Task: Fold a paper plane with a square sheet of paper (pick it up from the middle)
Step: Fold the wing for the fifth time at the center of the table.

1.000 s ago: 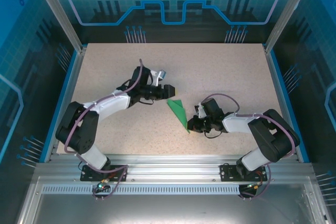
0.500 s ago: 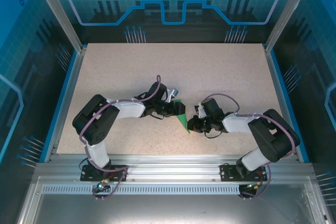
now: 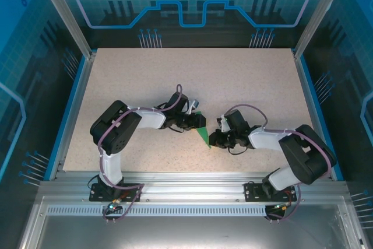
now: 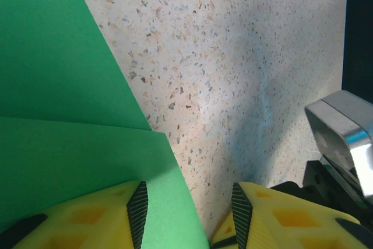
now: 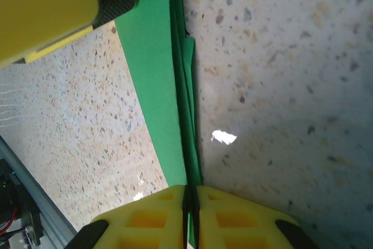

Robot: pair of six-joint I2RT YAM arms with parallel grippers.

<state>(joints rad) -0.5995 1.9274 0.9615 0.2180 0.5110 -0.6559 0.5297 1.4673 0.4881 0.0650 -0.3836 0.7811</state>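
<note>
The paper (image 3: 202, 134) is no longer a flat square: it lies near the middle of the table (image 3: 233, 80) as a narrow green wedge, between the two claws. The right wrist view shows several layers (image 5: 157, 74) stacked along one straight crease, and the left wrist view shows one flap overlapping another (image 4: 58, 86). So I judge the early folds done and the work past its middle. What seems left is the wings and a final sharpening of the creases (whether a centre ridge stands up yet I cannot tell from these views).

Seen from above, the wedge's long axis runs from the far left to the near right. Its sharp tip points toward the near edge of the table and slightly right, and the broad end faces away.

The right claw (image 5: 189, 193) is closed tight on the layered edge of the paper at the pointed end, pinning it low against the table. The left claw (image 4: 189, 205) stands over the broad end with its jaws apart. One finger (image 4: 93, 214) rests over the green flap and the other hangs over bare table, so it grips nothing
</note>
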